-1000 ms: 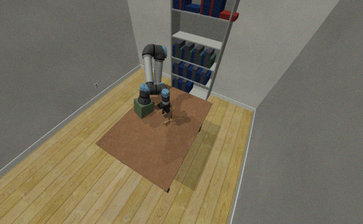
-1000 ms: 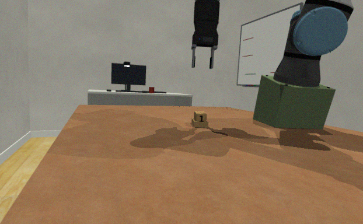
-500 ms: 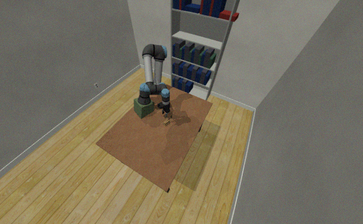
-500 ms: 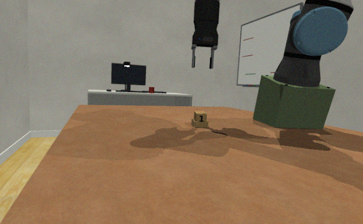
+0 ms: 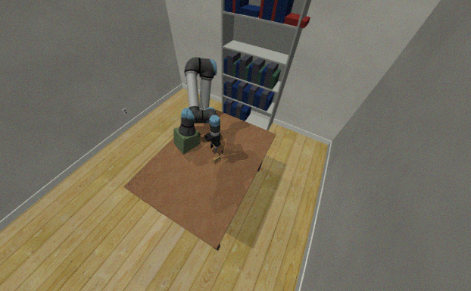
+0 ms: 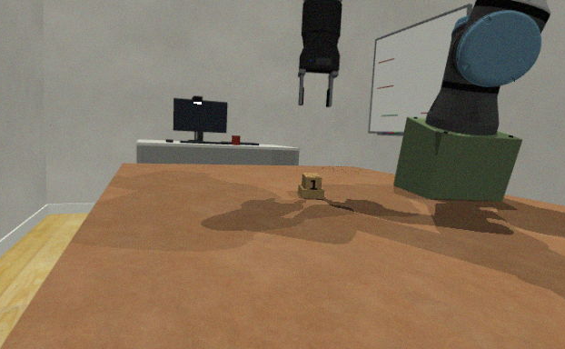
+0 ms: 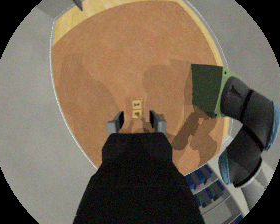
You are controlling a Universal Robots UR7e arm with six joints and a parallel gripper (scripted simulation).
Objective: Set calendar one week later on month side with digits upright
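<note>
My gripper is open and empty, pointing down high above the calendar. The small wooden tray stands on the brown table. Two light wooden cubes sit in it side by side; in the wrist view they are a farther cube and a nearer cube, between and just beyond the fingertips in the picture. Their top faces bear dark marks too small to read surely. In the exterior view one cube shows a dark upright 1 on a side face; the other is hidden behind it. The month's name is not legible.
The green base block carries the arm beside the tray. The brown table bears the arm's shadows. A bookshelf stands behind the table, and a desk with a monitor is farther off.
</note>
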